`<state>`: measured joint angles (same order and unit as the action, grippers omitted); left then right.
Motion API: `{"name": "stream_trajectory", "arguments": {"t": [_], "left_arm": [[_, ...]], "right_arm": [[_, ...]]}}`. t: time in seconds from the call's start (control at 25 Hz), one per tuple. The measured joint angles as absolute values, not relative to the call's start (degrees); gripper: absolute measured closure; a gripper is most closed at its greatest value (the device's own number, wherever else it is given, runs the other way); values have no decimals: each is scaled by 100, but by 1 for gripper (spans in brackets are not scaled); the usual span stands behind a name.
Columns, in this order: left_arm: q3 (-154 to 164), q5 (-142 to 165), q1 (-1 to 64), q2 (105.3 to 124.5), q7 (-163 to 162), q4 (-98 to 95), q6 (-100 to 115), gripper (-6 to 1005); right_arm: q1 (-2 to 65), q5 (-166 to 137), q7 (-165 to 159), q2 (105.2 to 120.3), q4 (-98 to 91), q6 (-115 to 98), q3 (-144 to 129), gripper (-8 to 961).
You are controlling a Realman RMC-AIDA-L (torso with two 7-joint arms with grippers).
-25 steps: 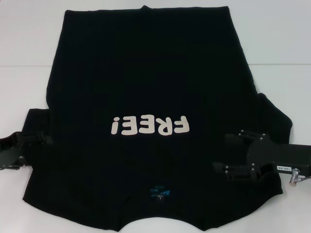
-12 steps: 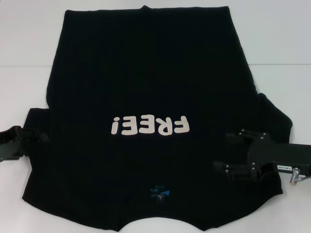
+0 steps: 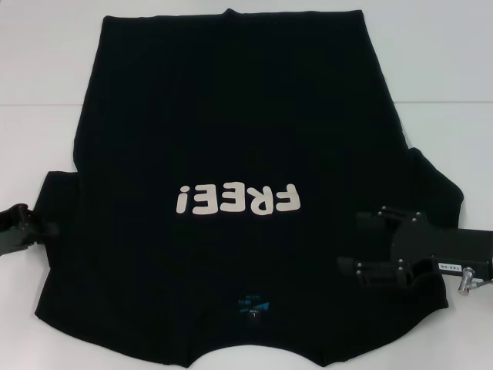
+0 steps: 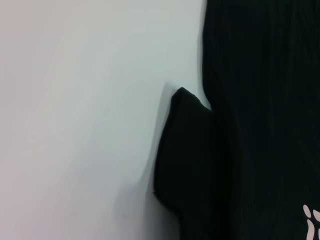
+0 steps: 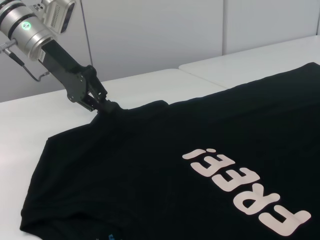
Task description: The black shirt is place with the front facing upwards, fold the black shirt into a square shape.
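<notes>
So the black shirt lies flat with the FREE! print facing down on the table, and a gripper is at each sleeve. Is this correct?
Not quite: the print faces up. The head view shows the off-white FREE! lettering plainly on top of the black shirt. The rest holds: the shirt lies flat on the table, the left gripper is at one sleeve and the right gripper at the other.

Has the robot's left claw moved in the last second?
Yes. The left gripper slid outward, toward the picture's left edge, but is still at the black shirt sleeve.
</notes>
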<state>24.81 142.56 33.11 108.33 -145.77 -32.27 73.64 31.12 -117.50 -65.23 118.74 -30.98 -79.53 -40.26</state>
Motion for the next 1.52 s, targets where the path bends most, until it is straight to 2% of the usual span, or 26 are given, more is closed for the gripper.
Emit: {"name": "stream_trajectory", "arguments": {"t": [0.04,0.44,0.92,1.52], "left_arm": [[2480,14256,3309,10831,-14567,-3226,7363,786],[2450,14253,3291,10829,-14468,-3295,7363,981],[2441,14256,3225,10620,-14517,-3855,7388,994],[2443,14396,3306,10519,-14660,-4050,7525,990]], "right_arm": [[3113,-11750,-6523,11874,-3098,-7953,-4028,12],[3138,-11750,-6522,11874,-3084,-7954,-4022,12],[3120,-11741,-6519,11883,-3100,-7954,-3999,12],[3138,-11741,-6522,11891,-3103,-7961,-4004,11]]}}
